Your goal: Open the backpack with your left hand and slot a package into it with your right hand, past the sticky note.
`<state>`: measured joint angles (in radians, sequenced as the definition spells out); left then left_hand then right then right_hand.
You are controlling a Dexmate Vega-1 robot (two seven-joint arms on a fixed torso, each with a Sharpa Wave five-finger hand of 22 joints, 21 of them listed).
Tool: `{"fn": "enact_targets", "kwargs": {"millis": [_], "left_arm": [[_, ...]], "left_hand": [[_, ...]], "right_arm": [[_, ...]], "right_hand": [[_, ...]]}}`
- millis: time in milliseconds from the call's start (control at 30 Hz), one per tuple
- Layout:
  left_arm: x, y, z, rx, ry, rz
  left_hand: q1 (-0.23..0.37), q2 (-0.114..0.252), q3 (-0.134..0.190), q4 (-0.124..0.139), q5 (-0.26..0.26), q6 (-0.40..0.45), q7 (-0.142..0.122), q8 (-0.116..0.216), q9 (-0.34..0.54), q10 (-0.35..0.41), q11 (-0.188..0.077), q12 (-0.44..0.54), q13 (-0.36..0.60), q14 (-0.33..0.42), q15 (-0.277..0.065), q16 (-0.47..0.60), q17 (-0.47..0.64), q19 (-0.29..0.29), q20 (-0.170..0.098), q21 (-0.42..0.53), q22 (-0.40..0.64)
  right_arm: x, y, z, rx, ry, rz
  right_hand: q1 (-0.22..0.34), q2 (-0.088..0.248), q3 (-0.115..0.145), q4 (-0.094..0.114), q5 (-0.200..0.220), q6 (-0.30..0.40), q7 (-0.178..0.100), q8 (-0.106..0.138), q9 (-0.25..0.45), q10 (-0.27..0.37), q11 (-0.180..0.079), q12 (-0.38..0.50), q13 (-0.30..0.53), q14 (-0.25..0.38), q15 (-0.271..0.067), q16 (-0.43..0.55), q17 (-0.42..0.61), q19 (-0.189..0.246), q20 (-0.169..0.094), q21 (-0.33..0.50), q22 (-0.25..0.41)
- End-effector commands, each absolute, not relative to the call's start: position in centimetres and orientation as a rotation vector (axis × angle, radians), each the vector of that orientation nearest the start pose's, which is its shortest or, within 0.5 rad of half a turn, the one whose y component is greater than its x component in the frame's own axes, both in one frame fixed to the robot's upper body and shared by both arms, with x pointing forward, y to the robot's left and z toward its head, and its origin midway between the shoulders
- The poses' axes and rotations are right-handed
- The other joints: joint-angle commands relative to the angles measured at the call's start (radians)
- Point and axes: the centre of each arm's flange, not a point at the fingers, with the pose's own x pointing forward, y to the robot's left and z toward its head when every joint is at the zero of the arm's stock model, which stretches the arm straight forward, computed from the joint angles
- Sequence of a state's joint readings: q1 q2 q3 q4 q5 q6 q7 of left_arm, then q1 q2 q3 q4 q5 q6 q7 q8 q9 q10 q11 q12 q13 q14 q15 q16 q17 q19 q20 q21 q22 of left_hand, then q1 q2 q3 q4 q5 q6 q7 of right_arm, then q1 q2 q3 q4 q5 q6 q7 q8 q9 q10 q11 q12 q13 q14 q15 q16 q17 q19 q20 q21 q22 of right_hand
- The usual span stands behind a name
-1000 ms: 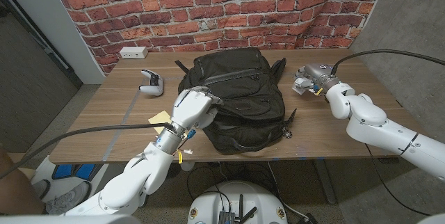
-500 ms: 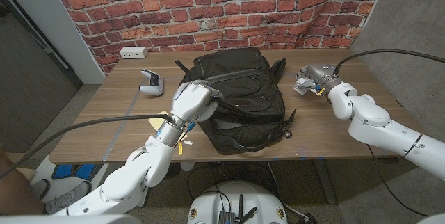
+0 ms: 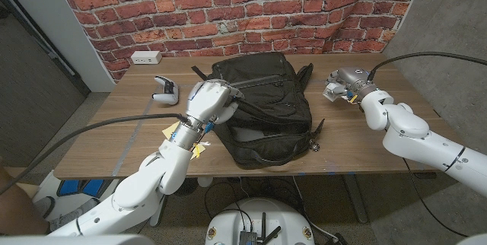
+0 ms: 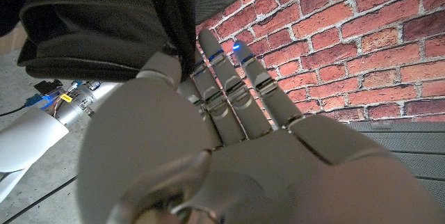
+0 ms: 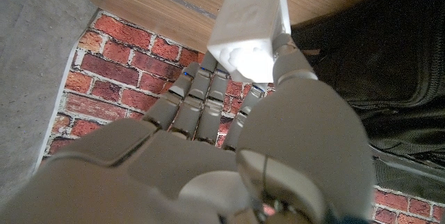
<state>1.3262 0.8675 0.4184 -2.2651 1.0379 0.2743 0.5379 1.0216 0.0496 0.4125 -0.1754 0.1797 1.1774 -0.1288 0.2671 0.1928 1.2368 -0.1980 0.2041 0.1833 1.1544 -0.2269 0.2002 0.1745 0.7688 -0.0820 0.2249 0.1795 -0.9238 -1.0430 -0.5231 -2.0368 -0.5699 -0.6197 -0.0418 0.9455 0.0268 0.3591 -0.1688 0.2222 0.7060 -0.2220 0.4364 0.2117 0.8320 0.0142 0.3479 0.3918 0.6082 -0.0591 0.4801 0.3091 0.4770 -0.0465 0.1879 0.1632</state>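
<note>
The black backpack lies on the wooden table in the head view. My left hand grips its upper flap at the near left side and holds it raised, so a gap with a pale lining shows along the front. In the left wrist view the black fabric runs between thumb and fingers. My right hand hovers to the right of the bag and holds a small white package, a white box in the right wrist view. A yellow sticky note peeks out beside my left forearm.
A white game controller lies left of the backpack. A white power strip sits at the far left edge by the brick wall. A strap with a buckle trails from the bag's right side.
My left hand has moved away from me along the bag's left side, lifting the flap, and the gap at the front has widened. The right hand with the package has barely shifted.
</note>
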Motion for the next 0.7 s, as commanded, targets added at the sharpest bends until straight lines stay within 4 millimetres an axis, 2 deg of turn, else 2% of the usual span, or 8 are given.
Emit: {"fn": "enact_targets", "kwargs": {"millis": [33,700], "left_arm": [[41.4,18.0,-0.5,1.407,-1.212,0.429],[43.4,19.9,1.6,1.256,-1.161,0.449]], "left_hand": [[0.009,0.002,0.01,0.001,0.007,0.014,0.002,0.003,0.002,0.012,-0.003,0.003,0.004,0.009,-0.014,-0.003,0.004,0.006,-0.123,-0.001,0.001],[0.012,0.0,0.01,0.002,0.006,0.017,0.007,0.0,0.001,0.023,-0.003,0.003,0.005,0.018,-0.015,-0.003,0.005,0.015,-0.123,0.002,0.004]], "right_arm": [[54.6,-30.8,3.0,-1.52,-0.402,-0.363],[54.1,-29.6,3.5,-1.516,-0.385,-0.4]], "right_hand": [[0.046,0.049,0.002,0.007,0.005,0.009,0.004,-0.004,0.001,0.231,-0.219,0.005,0.006,0.011,-0.162,-0.004,0.002,0.008,-0.092,0.0,0.002],[0.05,0.05,0.001,0.005,0.006,0.014,0.005,-0.009,-0.004,0.234,-0.219,0.002,0.007,0.014,-0.164,-0.005,0.004,0.009,-0.092,0.0,0.002]]}}
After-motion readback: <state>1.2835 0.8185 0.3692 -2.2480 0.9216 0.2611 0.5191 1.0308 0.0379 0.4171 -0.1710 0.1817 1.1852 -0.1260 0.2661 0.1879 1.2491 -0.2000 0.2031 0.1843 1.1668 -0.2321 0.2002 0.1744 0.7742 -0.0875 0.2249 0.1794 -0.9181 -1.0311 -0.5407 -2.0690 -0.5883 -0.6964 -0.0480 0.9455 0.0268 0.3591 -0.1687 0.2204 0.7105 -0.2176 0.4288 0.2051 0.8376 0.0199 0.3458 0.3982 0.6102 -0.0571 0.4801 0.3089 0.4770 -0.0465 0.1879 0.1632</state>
